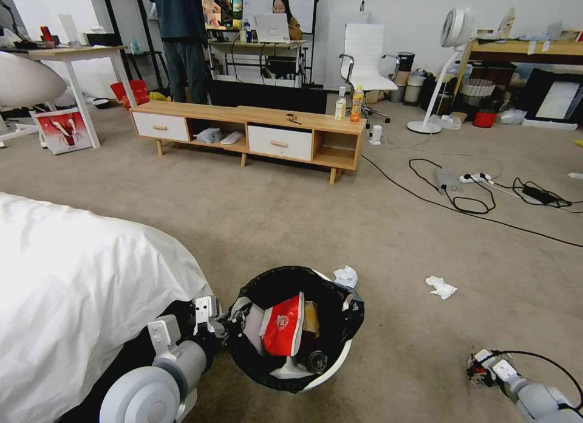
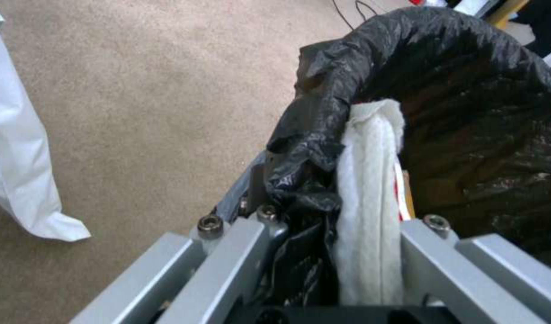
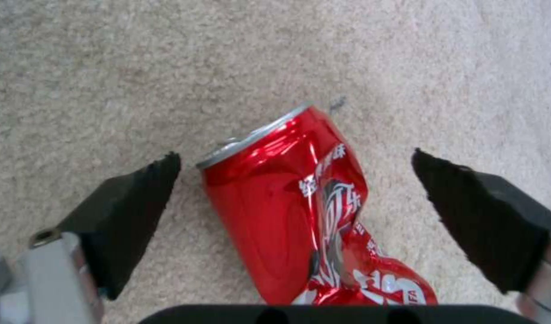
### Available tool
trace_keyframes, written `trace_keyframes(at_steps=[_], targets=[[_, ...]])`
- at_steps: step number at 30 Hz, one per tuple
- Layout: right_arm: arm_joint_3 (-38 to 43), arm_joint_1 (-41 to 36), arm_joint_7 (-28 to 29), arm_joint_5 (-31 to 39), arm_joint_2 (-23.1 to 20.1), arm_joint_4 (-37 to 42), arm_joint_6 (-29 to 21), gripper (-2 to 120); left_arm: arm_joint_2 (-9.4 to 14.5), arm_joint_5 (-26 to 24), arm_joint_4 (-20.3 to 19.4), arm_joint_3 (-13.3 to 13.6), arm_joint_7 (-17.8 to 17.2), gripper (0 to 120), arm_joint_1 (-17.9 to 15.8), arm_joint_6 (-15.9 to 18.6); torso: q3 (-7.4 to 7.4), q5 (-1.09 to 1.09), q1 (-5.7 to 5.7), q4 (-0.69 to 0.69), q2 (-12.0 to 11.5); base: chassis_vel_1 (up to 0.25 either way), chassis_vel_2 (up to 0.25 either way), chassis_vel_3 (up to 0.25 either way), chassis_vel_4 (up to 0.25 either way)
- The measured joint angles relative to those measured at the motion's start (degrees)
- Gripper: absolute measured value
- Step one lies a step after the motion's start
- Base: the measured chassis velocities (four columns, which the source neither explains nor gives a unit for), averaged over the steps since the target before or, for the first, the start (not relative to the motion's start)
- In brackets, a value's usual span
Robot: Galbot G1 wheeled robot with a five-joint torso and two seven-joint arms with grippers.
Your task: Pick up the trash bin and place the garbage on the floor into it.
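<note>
The right tool (image 3: 293, 198) hangs low over the floor (image 3: 107, 67) with its jaws spread wide, one black pad (image 3: 128, 211) on each side of a crushed red can (image 3: 299, 207) that lies on its side between them, touching neither. The can looks light and thin-walled, glossy and likely slippery; being already dented and twisted at its lower end, it should give further under pressure, so the firmer span near the silver rim seems the better place to close on, across its width. The left tool (image 2: 335, 252) is clamped on the rim of the trash bin (image 1: 331, 374), pinching the folded black bag (image 2: 443, 90) and a white tissue (image 2: 371, 198) against the wall; that hold on soft plastic may slide. The bin sits well apart from the right tool, toward the robot's left, holding a red-white wrapper (image 1: 283, 326). Beyond the right tool, another crumpled tissue (image 1: 441, 287) lies on the carpet.
</note>
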Motion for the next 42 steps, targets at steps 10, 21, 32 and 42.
trace_keyframes(at_steps=[10,21,32,42], targets=[[0.32,0.29,-0.76,-0.75,0.31,-0.66,-0.22,60,0.21,-0.2,0.25,-0.05,0.06,7,-0.45,0.0,0.0,-0.01,0.0,0.01,0.0,0.0,0.0,0.0,0.0],[0.82,-0.61,-0.66,-0.5,0.64,-0.37,-0.1,50,0.32,-0.24,0.09,-0.16,0.16,7,-0.45,-0.03,-0.01,-0.03,0.0,0.0,0.01,0.0,0.0,0.0,0.0],[3.15,-3.36,-1.92,0.4,0.21,3.14,0.81,50,0.42,-0.25,0.09,-0.14,0.27,7,-0.34,-0.1,0.0,0.1,0.0,-0.01,0.0,0.0,0.0,0.0,0.0],[11.87,-11.65,-4.26,10.29,-4.57,28.21,-2.12,50,0.46,-0.94,0.68,0.2,-0.06,7,-1.78,-0.11,0.0,-0.01,0.0,-0.01,0.0,0.0,0.0,0.0,0.0]])
